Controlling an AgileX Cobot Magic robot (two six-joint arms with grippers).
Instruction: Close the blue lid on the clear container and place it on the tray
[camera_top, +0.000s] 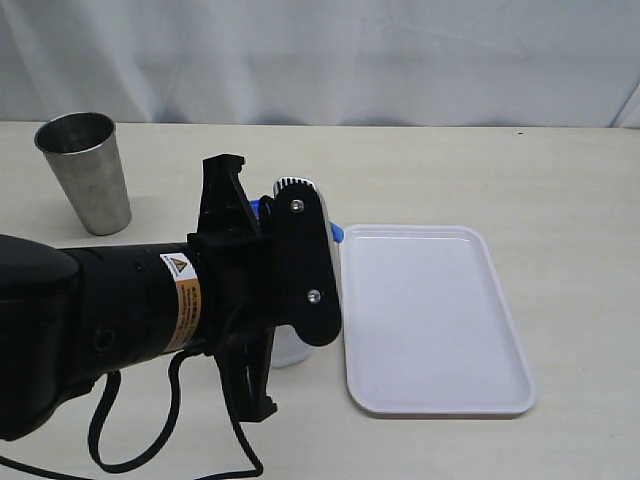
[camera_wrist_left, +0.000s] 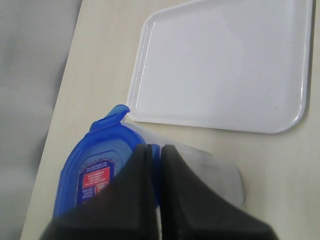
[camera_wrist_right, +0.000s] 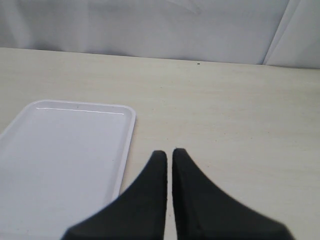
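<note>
Blue lid (camera_wrist_left: 80, 157), red sticker (camera_wrist_left: 95, 179), clear container (camera_wrist_left: 217, 174)

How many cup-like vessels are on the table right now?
2: the metal cup stands at the far left; the clear container sits beside the tray, largely hidden behind the left arm.

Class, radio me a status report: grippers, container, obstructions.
Left gripper shut at bright-blue plastic lid on clear plastic container, beside white rectangular tray. Right gripper shut, empty, over table. Grey metal cup stands well clear.

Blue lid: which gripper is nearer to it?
Left. The left gripper is right at the blue lid; the right gripper is beside the tray, with no lid in its view.
</note>
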